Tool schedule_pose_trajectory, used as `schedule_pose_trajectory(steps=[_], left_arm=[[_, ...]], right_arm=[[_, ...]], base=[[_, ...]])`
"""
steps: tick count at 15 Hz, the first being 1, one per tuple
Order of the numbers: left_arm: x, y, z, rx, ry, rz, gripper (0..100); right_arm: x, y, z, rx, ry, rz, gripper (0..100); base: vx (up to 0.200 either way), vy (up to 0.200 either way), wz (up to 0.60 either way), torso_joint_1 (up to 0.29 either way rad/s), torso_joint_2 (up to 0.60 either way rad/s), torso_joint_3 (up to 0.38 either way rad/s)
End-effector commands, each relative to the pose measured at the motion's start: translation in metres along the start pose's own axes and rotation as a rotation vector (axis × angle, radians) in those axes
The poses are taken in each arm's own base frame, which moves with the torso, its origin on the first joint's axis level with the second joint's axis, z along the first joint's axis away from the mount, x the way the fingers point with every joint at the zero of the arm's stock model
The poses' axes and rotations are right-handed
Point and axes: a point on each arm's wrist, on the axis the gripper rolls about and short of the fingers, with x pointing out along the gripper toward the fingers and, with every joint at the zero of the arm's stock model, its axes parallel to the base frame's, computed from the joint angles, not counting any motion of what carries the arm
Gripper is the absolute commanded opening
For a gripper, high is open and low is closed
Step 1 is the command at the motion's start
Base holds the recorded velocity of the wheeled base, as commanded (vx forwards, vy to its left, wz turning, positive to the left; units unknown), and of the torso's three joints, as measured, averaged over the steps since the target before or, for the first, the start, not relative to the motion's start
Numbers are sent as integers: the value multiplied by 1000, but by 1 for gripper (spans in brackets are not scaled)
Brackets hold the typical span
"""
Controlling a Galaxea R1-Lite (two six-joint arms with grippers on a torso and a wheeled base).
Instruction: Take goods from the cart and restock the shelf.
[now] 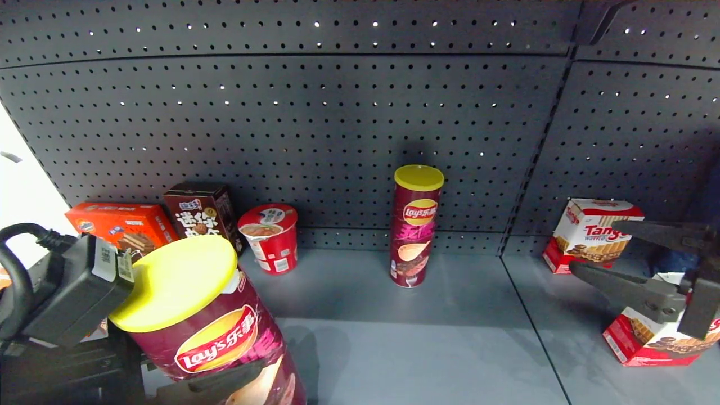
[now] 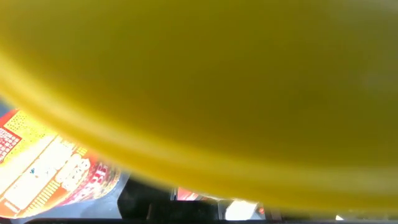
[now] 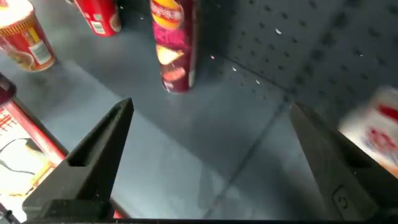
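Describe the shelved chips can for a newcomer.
Find the dark pegboard wall behind the grey shelf. Near its middle stands an upright, yellow-lidded maroon chips can. It is taller than the red noodle cup to its left, and unlike the tilted twin can up front, it rests on the shelf.

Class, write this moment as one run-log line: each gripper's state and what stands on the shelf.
left gripper: shut on chip can | right gripper: open, empty | shelf: second chip can upright
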Motion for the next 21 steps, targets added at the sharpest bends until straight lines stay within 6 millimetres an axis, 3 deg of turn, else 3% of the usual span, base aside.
schedule_pose_trajectory(steps=[1, 4, 9, 21], left_arm=[[5, 1, -1, -3, 19, -3, 0], [8, -3, 3, 9, 15, -30, 0], [7, -4, 0, 10, 22, -34, 0], [12, -5, -1, 14, 38, -46, 0]], right_arm=[[44, 1, 6, 1, 58, 47, 100], [75, -3, 11, -4, 47, 49, 100], [116, -5, -7, 3, 77, 78, 100], [172, -11, -32, -30, -56, 389, 100]], base=[[0, 0, 0, 0, 0, 0], [0, 0, 0, 0, 0, 0], [0, 0, 0, 0, 0, 0], [0, 0, 0, 0, 0, 0]])
